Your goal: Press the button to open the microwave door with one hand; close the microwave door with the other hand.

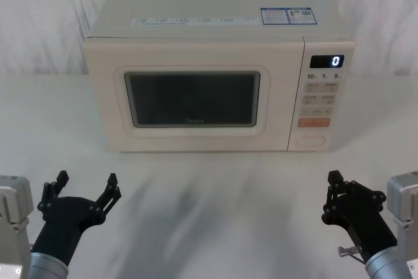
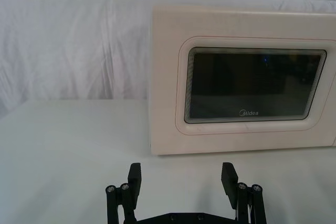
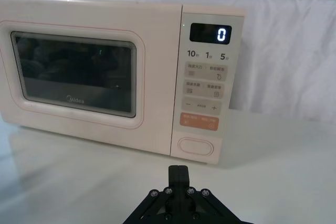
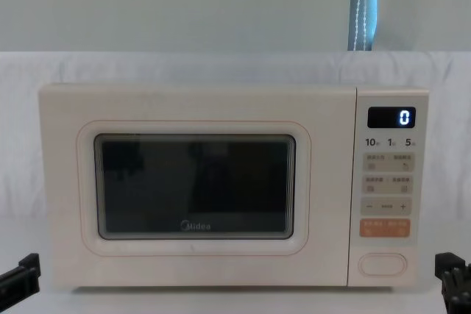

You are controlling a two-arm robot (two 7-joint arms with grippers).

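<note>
So nothing's been touched yet by the look of it. Starting on the left, the left gripper hovers low over the white surface, in front of the microwave's left end and well apart from it, fingers spread wide and holding nothing. The microwave door sits shut, flush with the cream body, taking up everything left of the control panel; the dark window has a small "Midea" logo along its lower edge. Moving right, the panel shows a lit "0" on the display, then "10", "1" and "5" under it, a row with "−" and "+", some small keys with print too tiny to read, and an orange key. The button is the wide pill shape at the very bottom of the panel, right under that orange key. The right gripper waits in front of the microwave's right end, fingers pinched together with nothing between them, pretty much lined up with the panel. Probably step one is still ahead: the right one needs to push forward and poke that pill button squarely, missing the orange key just above.
</note>
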